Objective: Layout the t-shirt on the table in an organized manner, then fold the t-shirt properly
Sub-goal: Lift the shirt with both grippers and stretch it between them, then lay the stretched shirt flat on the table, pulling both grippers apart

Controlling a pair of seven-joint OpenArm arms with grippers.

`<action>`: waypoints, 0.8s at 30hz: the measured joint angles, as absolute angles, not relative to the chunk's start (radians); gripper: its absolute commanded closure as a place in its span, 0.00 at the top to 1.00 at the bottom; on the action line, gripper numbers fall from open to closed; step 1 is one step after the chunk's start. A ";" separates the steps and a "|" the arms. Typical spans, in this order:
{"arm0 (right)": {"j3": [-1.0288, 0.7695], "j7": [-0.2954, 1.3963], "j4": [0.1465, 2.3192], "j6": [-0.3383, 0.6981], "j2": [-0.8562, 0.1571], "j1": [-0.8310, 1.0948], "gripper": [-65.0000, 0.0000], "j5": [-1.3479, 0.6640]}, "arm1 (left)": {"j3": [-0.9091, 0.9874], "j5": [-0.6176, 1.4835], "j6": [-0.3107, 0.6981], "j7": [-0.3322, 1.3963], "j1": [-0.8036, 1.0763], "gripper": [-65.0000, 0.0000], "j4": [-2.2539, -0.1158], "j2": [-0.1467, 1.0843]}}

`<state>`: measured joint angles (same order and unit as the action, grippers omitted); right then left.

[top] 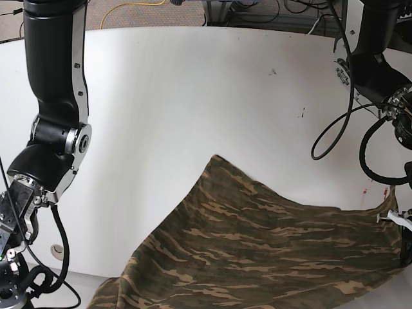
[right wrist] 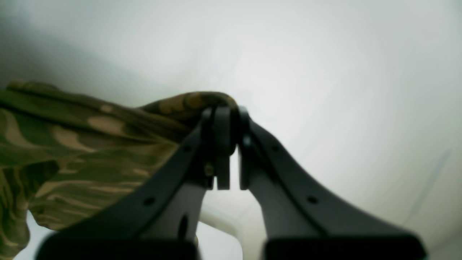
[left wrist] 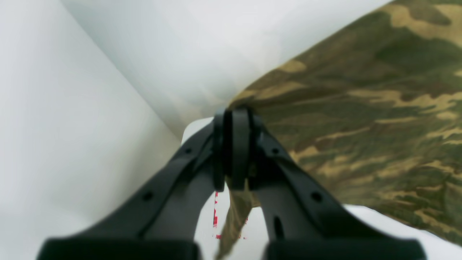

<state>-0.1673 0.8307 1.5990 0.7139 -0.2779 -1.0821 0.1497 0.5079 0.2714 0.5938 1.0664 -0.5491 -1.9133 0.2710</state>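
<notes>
The camouflage t-shirt (top: 257, 248) is held up in the air between my two grippers, over the near right part of the white table (top: 193, 96), its lower edge running out of the base view. In the left wrist view my left gripper (left wrist: 234, 119) is shut on an edge of the t-shirt (left wrist: 361, 108), and the cloth fans away to the right while a strip hangs between the fingers. In the right wrist view my right gripper (right wrist: 226, 121) is shut on a rolled fold of the t-shirt (right wrist: 90, 144), which trails off to the left. In the base view the shirt's right corner is lifted at the frame's right edge.
The right arm (top: 55, 129) stands along the left side of the table and the left arm (top: 380, 64) at the far right, with black cables looping beside it. A round grommet (top: 58, 248) sits near the front left. A red mark (left wrist: 216, 213) shows under the left gripper.
</notes>
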 measured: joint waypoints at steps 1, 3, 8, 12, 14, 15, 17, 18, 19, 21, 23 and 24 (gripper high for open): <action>-0.175 0.823 1.604 0.710 -0.285 -1.068 0.00 0.149 | 0.508 0.275 0.595 1.064 -0.545 0.00 -1.914 0.271; -0.198 0.818 1.618 0.712 -0.300 -1.027 0.00 0.139 | 0.508 0.283 0.597 1.061 -0.528 0.00 -1.915 0.271; -0.247 0.826 1.677 0.717 -0.316 -0.889 0.00 0.133 | 0.513 0.282 0.601 1.066 -0.445 0.00 -1.916 0.268; -0.284 0.826 1.742 0.717 -0.324 -0.746 0.00 0.128 | 0.533 0.290 0.621 1.065 -0.376 0.00 -1.918 0.260; -0.295 0.833 1.779 0.715 -0.324 -0.682 0.00 0.133 | 0.544 0.286 0.649 1.064 -0.345 0.00 -1.918 0.260; -0.302 0.832 1.806 0.716 -0.324 -0.644 0.00 0.130 | 0.553 0.288 0.670 1.062 -0.327 0.00 -1.918 0.260; -0.320 0.830 1.847 0.719 -0.321 -0.576 0.00 0.126 | 0.565 0.287 0.687 1.062 -0.291 0.00 -1.918 0.259; -0.331 0.827 1.865 0.725 -0.318 -0.546 0.00 0.125 | 0.572 0.287 0.700 1.061 -0.272 0.00 -1.919 0.259; -0.339 0.824 1.881 0.724 -0.313 -0.514 0.00 0.125 | 0.575 0.287 0.704 1.061 -0.248 0.00 -1.919 0.259; -0.360 0.824 1.908 0.722 -0.299 -0.459 0.00 0.126 | 0.577 0.287 0.705 1.058 -0.196 0.00 -1.919 0.256; -0.390 0.821 1.934 0.723 -0.281 -0.408 0.00 0.125 | 0.578 0.286 0.706 1.060 -0.149 0.00 -1.919 0.248; -0.405 0.821 1.944 0.724 -0.275 -0.383 0.00 0.125 | 0.578 0.286 0.708 1.061 -0.128 0.00 -1.918 0.245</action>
<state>-0.4049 0.8207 1.9442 0.7238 -0.2752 -0.3828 0.1253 0.5777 0.2855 0.7082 1.0607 -0.1276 -1.9182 0.2451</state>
